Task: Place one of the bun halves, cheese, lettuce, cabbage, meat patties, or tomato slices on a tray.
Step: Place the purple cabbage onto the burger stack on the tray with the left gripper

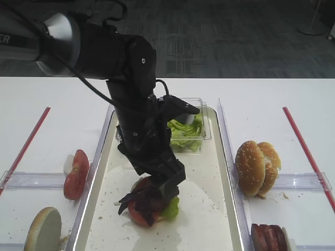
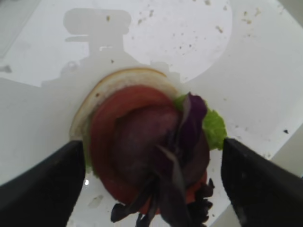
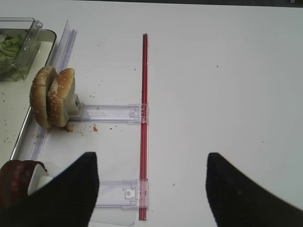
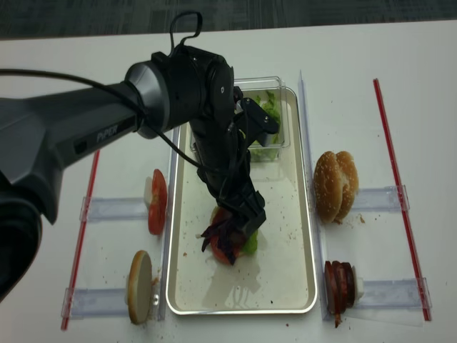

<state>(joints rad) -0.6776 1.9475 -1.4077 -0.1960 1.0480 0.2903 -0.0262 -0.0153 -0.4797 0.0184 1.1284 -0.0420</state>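
Observation:
On the tray (image 1: pixel 209 214) stands a stack: a bun half (image 2: pixel 118 78) cut face up, lettuce (image 2: pixel 215 127) at its edge, a tomato slice (image 2: pixel 106 118), a darker disc (image 2: pixel 142 142) that looks like a meat patty, and purple cabbage (image 2: pixel 189 127) on top. The cabbage (image 1: pixel 138 201) spills over the front. My left gripper (image 2: pixel 152 142) hangs just over the stack, open, its fingers wide of it on both sides and holding nothing. Over bare table to the right, my right gripper (image 3: pixel 151 158) is open and empty.
A clear box of lettuce (image 1: pixel 186 128) sits at the tray's far end. Bun halves (image 1: pixel 256 167) and meat patties (image 1: pixel 269 238) stand on clear racks to the right. Tomato slices (image 1: pixel 76 175) and another bun half (image 1: pixel 43 230) stand to the left. Red strips (image 1: pixel 306 151) flank both sides.

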